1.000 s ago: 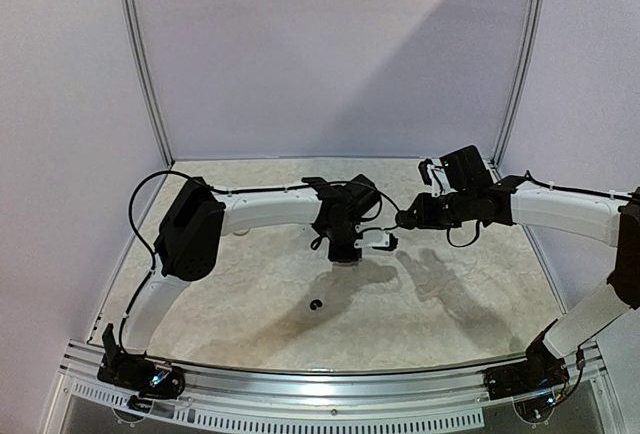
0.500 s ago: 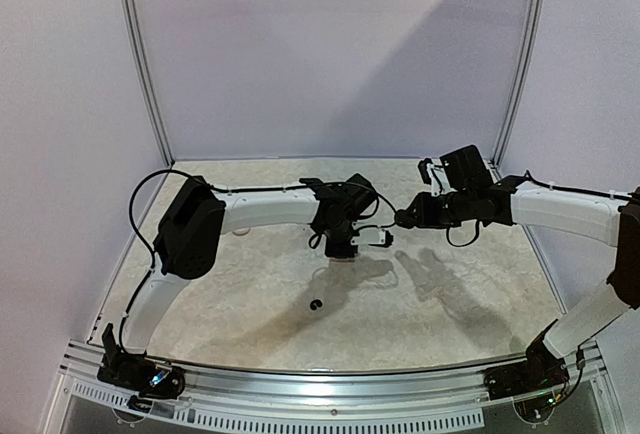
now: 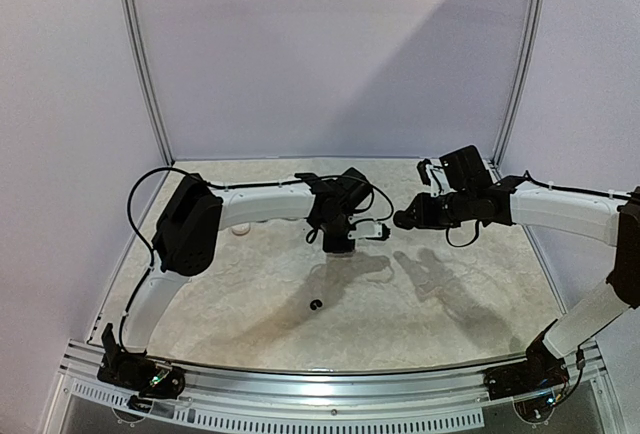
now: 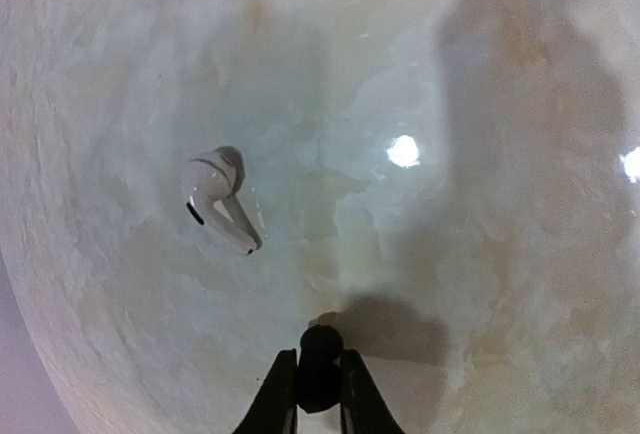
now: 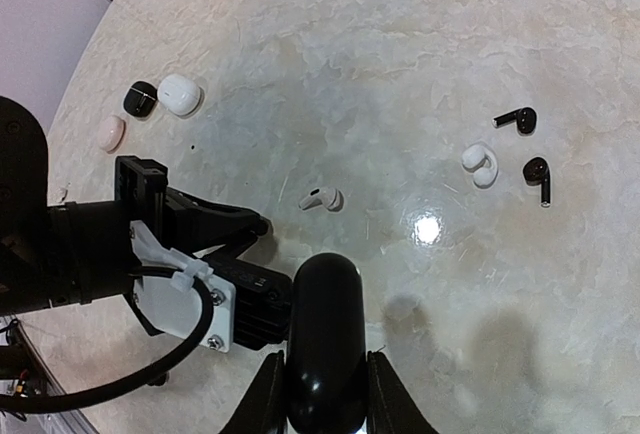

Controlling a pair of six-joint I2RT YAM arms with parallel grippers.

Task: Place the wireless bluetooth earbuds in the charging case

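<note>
Earbud (image 4: 320,344) sits pinched in your left gripper (image 4: 319,376), ready for the case (image 5: 322,294) your right gripper (image 5: 321,362) clamps opposite.

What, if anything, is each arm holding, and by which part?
The left jaws pinch a small black earbud by its lower part; right jaws clamp the black case by its near end.

Bright overhead light; glare spots on glossy table (image 4: 520,284); soft broad shadows; wrist views fisheye-curved, slightly blurred
</note>
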